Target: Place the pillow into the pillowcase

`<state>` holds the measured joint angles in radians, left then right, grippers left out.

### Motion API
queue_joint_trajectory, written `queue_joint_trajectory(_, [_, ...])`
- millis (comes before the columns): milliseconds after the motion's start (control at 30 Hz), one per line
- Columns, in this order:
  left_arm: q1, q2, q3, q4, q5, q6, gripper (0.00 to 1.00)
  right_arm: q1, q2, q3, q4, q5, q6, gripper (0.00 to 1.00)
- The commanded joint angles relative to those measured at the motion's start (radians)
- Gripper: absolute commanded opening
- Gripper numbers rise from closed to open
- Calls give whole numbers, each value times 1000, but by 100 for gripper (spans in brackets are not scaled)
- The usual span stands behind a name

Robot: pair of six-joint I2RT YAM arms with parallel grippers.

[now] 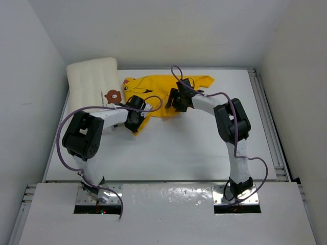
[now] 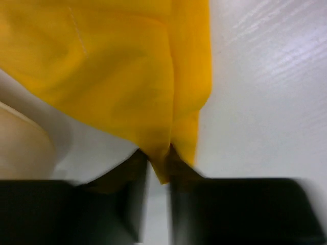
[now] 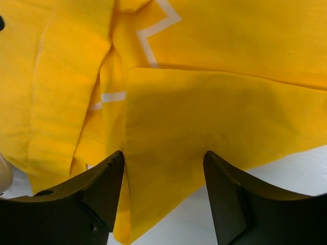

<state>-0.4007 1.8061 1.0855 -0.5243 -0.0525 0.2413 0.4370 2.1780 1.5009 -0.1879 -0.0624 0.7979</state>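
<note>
The cream-white pillow (image 1: 93, 81) lies at the table's far left corner. The yellow pillowcase (image 1: 153, 92) lies crumpled beside it at the back middle of the table. My left gripper (image 1: 136, 122) is shut on the pillowcase's near corner (image 2: 161, 163); the yellow tip pokes out between the fingers. My right gripper (image 1: 176, 104) is open over the pillowcase's near edge, and a flat yellow fold (image 3: 168, 153) lies between its spread fingers (image 3: 104, 178). The pillowcase's print is partly visible; black marks and white lines (image 3: 153, 30) show.
The white table (image 1: 179, 148) has walls close on the left, back and right. A metal rail (image 1: 268, 122) runs along its right edge. A purple cable (image 1: 66, 138) loops beside the left arm. A small brown bear mark (image 1: 113, 95) shows on the pillow's near side.
</note>
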Motion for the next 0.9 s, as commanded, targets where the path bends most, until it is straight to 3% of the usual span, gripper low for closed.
queue_joint_trajectory(0, [2,6,-27,79,-53,19,9,6,16,39,4,44,-20,62])
queue_joint_trajectory(67, [0,7,-1,72,-50,26,0,11,35,50,1,47,-17,52])
queue_joint_trajectory(100, [2,6,10,66,-50,29,0,11,43,61,-5,50,-16,34])
queue_joint_trajectory(200, [22,-8,86,8,-87,55,0,-32,23,30,-38,81,10,0])
queue_joint_trajectory(267, [45,-20,146,-20,-122,91,0,-67,-32,-26,-13,90,21,0])
queue_joint_trajectory(400, [149,-63,379,-71,-178,145,0,-196,-295,-187,24,116,-2,0])
queue_joint_trajectory(533, [191,-54,583,-146,-202,196,0,-370,-532,-281,33,159,-46,0])
queue_joint_trajectory(633, [201,-25,706,-204,-196,217,0,-432,-666,-329,16,182,-136,0])
queue_joint_trajectory(867, [207,4,835,-258,-187,231,0,-557,-868,-410,-35,242,-186,0])
